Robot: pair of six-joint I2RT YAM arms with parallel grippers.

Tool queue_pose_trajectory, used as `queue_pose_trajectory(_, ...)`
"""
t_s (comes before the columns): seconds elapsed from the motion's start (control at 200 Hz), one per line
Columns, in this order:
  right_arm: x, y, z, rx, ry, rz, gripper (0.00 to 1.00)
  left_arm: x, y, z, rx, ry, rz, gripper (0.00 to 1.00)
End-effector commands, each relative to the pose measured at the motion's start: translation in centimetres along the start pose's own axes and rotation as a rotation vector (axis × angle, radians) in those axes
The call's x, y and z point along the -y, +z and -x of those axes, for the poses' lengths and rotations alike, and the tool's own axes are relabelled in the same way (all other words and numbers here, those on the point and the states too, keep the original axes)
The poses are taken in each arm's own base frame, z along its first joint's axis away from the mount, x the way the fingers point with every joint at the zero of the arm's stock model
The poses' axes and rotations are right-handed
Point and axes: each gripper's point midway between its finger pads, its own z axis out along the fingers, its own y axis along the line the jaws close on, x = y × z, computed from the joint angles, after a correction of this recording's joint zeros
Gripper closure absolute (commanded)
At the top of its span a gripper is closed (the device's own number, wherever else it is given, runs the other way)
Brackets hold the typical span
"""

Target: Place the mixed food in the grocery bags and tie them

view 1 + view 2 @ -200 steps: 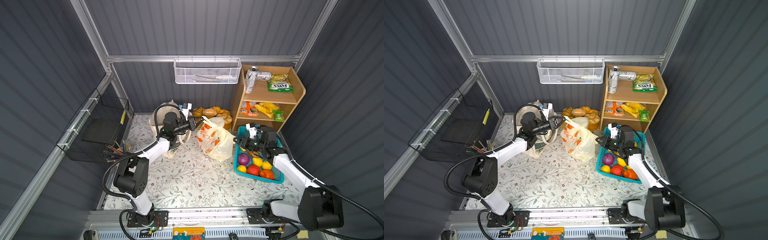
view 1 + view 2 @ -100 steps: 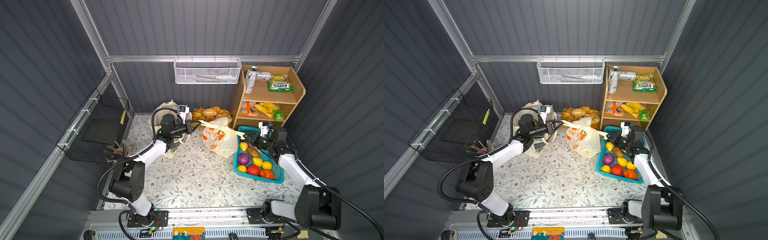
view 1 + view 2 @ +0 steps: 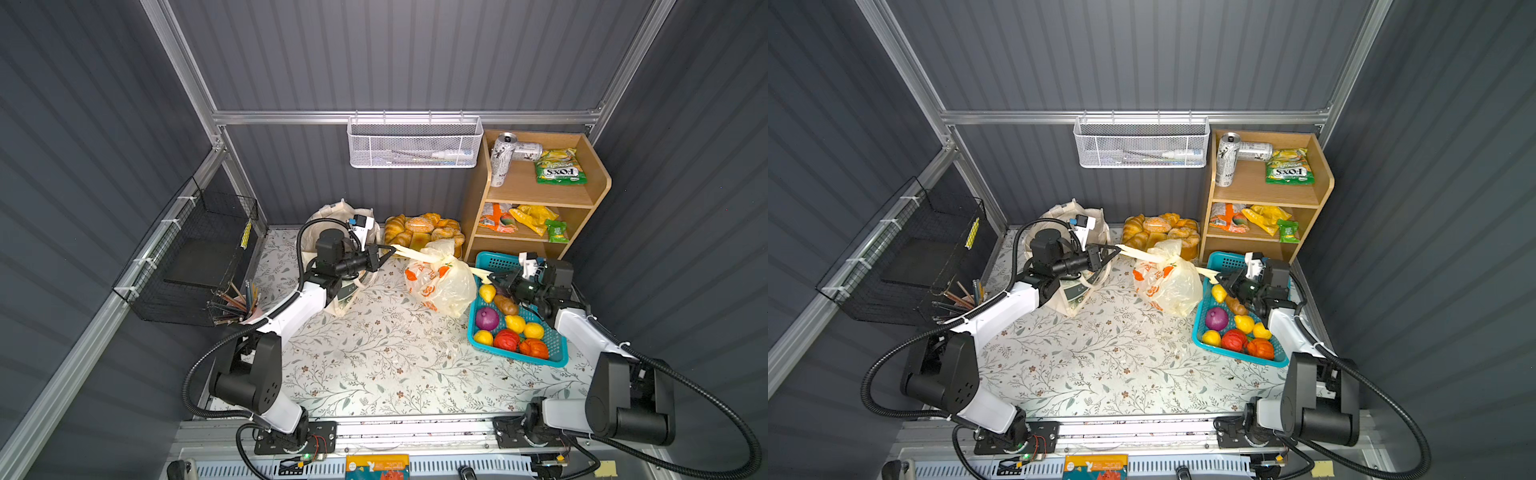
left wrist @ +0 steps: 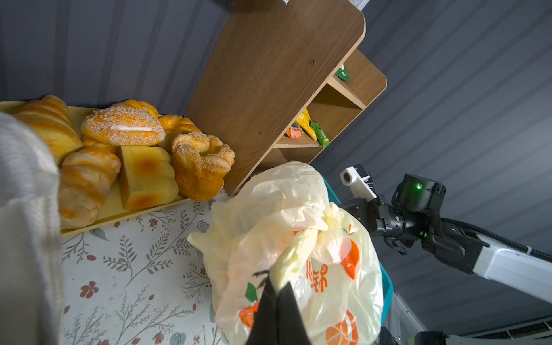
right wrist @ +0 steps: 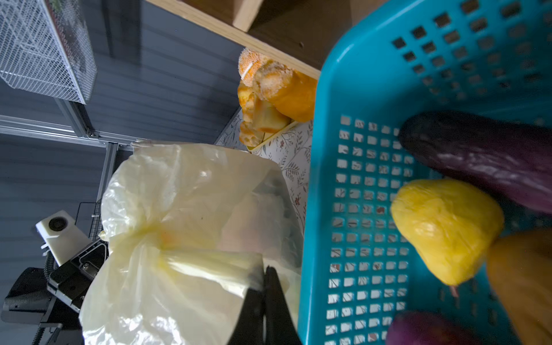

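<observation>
Floral worktop (image 3: 374,365) within grey ribbed walls: the left end effector (image 3: 385,249) is clamped on one loop handle of the cream plastic bag (image 3: 440,286), the right end effector (image 3: 493,277) pinches the other, and both handles run taut away from a bunched neck (a knot being drawn tight, I judge). That bag sits against the turquoise basket (image 3: 490,261), where the purple onion (image 3: 486,319), eggplant (image 5: 478,155) and other produce lie unpacked; the canvas tote (image 3: 332,214) behind the left arm appears open, not yet tied.
</observation>
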Motion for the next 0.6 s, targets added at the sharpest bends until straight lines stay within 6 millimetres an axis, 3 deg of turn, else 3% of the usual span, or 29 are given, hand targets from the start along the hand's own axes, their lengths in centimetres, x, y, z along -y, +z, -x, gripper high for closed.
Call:
queue_pose_trajectory(0.0,1.9,-0.1,1.8,0.093,0.037,-0.091,1.0,-2.0,-2.4,4.1,0.117,0.082,0.128,1.0)
queue_pose_trajectory(0.125,-0.2,1.6,0.0,0.024,-0.019,-0.067,1.0,-1.7,-1.5,3.4,0.083,0.098,0.113,1.0)
queue_pose_trajectory(0.33,-0.7,2.9,-2.7,-0.086,-0.095,-0.074,1.0,-0.2,1.3,0.0,-0.055,0.172,0.111,1.0)
queue_pose_trajectory(0.42,-1.0,2.0,-2.8,-0.094,-0.143,-0.107,0.66,-0.1,2.1,-1.4,-0.087,0.181,0.104,1.0)
queue_pose_trajectory(0.46,-1.1,1.3,-2.6,-0.077,-0.167,-0.141,0.56,0.1,2.3,-2.0,-0.096,0.182,0.098,1.0)
queue_pose_trajectory(0.595,-3.3,-1.4,-1.5,-0.005,-0.253,-0.186,0.41,0.7,2.8,-3.2,-0.109,0.183,0.08,1.0)
